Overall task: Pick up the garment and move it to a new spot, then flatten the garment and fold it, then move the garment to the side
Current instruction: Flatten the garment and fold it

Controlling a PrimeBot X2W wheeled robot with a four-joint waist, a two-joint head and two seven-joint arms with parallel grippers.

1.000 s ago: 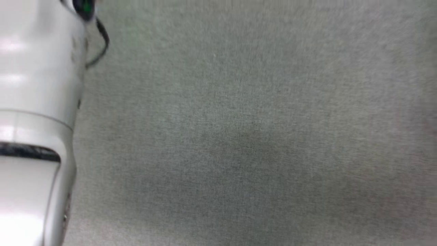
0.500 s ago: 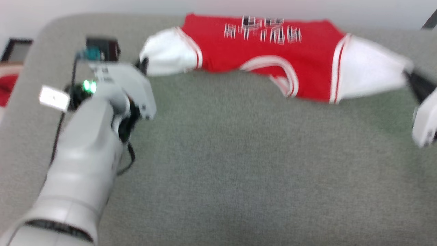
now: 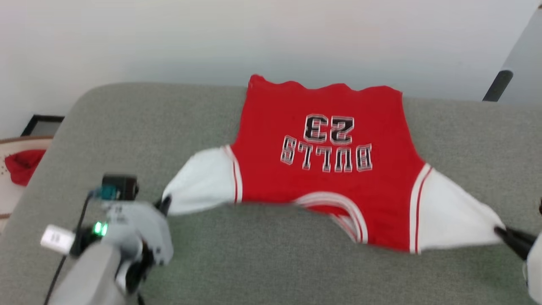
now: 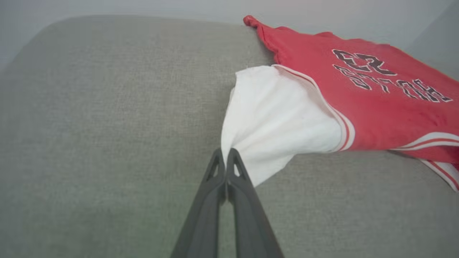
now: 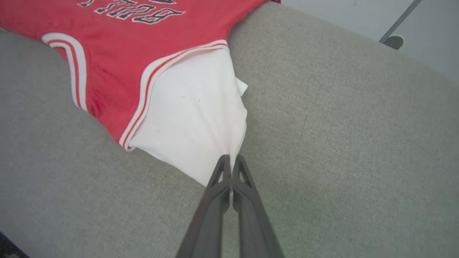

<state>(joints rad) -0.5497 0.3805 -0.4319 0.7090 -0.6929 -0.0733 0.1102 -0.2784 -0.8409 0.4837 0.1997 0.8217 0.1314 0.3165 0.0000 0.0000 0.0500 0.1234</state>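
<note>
Red garment (image 3: pixel 322 169) lies spread on the grey worktop (image 3: pixel 271 271); left fingers (image 4: pixel 214 179) clenched on one white sleeve (image 4: pixel 279 118) tip, right fingers (image 5: pixel 242 186) clenched on the other.

Bright, even light; head view slightly blurred, wrist views sharper, faint shadows.

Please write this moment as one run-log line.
left gripper: shut on garment sleeve | right gripper: shut on other sleeve | garment: stretched between them on grey surface, lettering up
</note>
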